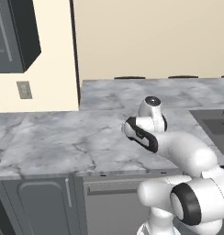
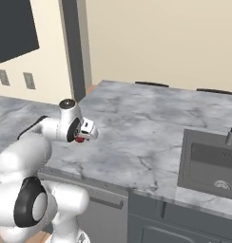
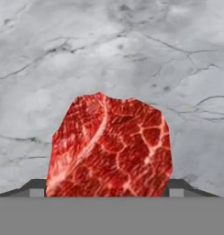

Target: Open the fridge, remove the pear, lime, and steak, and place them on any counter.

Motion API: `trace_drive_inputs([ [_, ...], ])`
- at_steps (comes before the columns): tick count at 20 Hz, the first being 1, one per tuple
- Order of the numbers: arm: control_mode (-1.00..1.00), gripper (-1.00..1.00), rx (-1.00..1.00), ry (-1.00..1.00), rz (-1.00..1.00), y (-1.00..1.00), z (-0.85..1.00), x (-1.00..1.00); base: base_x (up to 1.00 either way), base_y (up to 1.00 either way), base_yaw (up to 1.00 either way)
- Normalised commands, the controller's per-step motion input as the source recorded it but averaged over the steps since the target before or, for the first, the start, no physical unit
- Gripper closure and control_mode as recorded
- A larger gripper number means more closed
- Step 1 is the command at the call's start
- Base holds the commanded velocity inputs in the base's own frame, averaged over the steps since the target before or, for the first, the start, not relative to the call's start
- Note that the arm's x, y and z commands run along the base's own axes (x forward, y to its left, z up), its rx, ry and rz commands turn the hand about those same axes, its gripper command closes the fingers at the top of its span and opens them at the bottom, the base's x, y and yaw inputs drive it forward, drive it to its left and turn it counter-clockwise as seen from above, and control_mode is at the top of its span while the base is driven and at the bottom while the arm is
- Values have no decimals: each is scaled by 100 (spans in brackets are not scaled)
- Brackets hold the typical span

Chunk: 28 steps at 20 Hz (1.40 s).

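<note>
- We have the steak [image 3: 109, 147] pinched between the two fingers of the gripper [image 2: 84, 134]; in the hand view the red meat rises from 6 o'clock up past the centre, with a finger tip [image 3: 36, 187] at about 7 o'clock and the other at 5 o'clock against its lower edges.
- In the right base view a sliver of red shows under the hand at about 9 o'clock, above the marbled counter [image 2: 137, 128]. We cannot tell whether the meat already touches the stone or hangs just above it.
- The first risk we see is a release from too high: the irregular chunk could land on an edge, tip or slide, since polished stone gives little hold.
- In the right base view the hand sits well back from the front edge of the counter, about midway across its depth. If we let go here while the wrist is tilted, the steak could skid towards that edge.
- The sink [image 2: 213, 166] lies well apart at 3 to 4 o'clock, so we judge it a small danger unless the arm swings wide.
- Pressing down too far could jam the fingers on the stone, or smear the meat sideways when they part.
- The pear and lime are not in view, so we cannot judge how much of the task remains.
</note>
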Motion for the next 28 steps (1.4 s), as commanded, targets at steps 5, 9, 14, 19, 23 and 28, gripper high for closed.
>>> trace_drive_inputs([
  [5,-100,100,0,26,-6,0,-94,100,0,0,0],
  [9,-100,100,0,19,-2,0,-60,99,0,0,0],
  [14,-100,-100,0,16,-1,0,-56,94,0,0,0],
  [19,-100,-100,0,1,0,-4,-24,-18,0,0,0],
  [23,-100,-100,0,-9,0,0,43,-71,0,0,0],
  [28,-100,-100,0,-14,2,-1,85,-94,0,0,0],
])
